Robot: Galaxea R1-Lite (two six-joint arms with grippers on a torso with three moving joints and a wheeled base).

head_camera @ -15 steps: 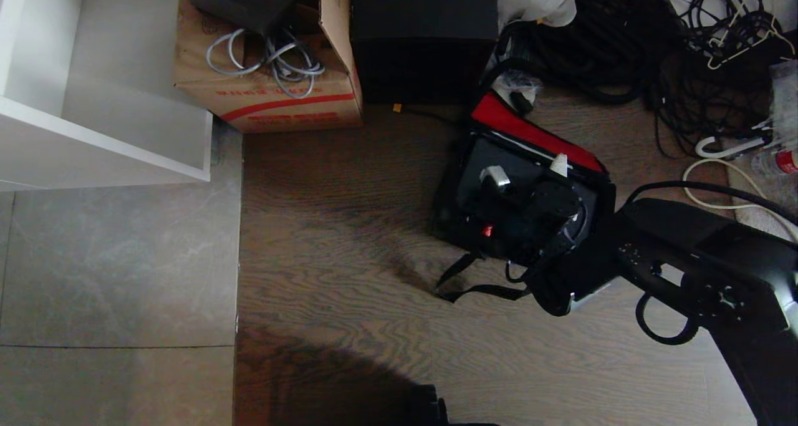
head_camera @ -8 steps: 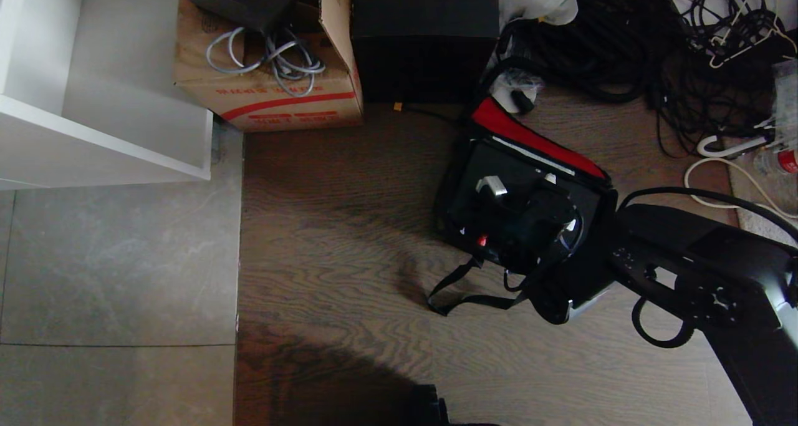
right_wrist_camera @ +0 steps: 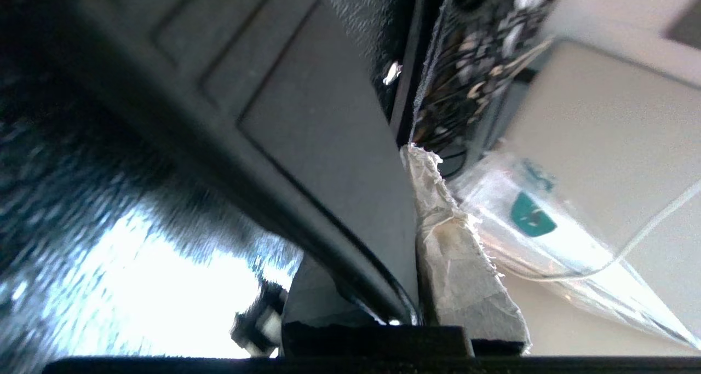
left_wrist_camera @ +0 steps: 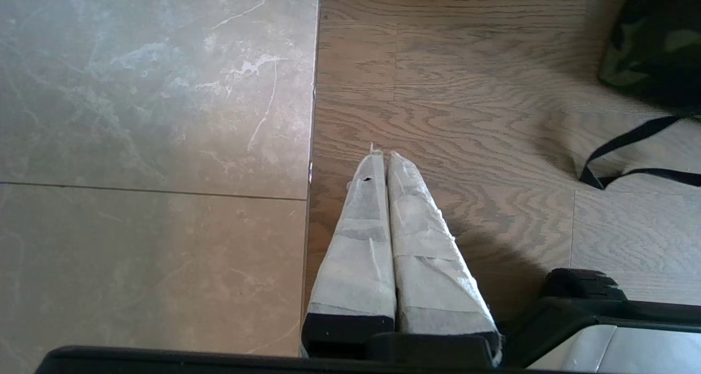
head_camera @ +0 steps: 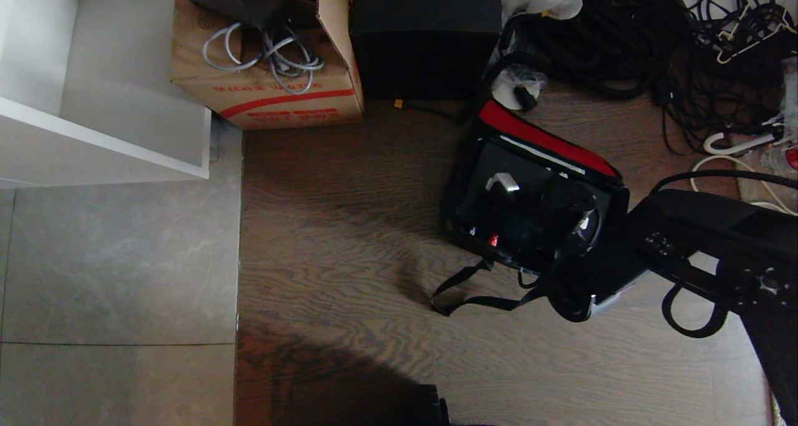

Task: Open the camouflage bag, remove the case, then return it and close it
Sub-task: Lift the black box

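The camouflage bag [head_camera: 499, 226] lay open on the wood-plank floor [head_camera: 336, 276], toward the right of the head view, its red-lined flap [head_camera: 548, 140] thrown back toward the cable pile [head_camera: 629, 45]. The case [head_camera: 530, 195] — flat, black, w/ a small red spot near its front edge — sat inside the bag's opening, tilted a little. The right gripper [head_camera: 564, 192] was down on the case from the right side; in the right wrist view one taped finger [right_wrist_camera: 454, 253] pressed flat against the case's dark panel [right_wrist_camera: 306, 144], so the grip was clamped on the case edge, though the 2nd finger was hidden behind the panel & the hold can only be read as probable. The bag's black straps [head_camera: 474, 289] trailed loose over the floor toward the robot.

The left gripper [left_wrist_camera: 386, 160] hung apart from the work, its two wrapped fingers pressed together w/ nothing between, over the seam where wood met grey tile [left_wrist_camera: 153, 144]; a corner of the bag's camo fabric [left_wrist_camera: 651, 40] showed at that view's edge.

Farther out: a brown cardboard box [head_camera: 274, 77] w/ grey cables, a tall black box [head_camera: 424, 33] just beside it, a white shelf unit [head_camera: 93, 101] at far left.
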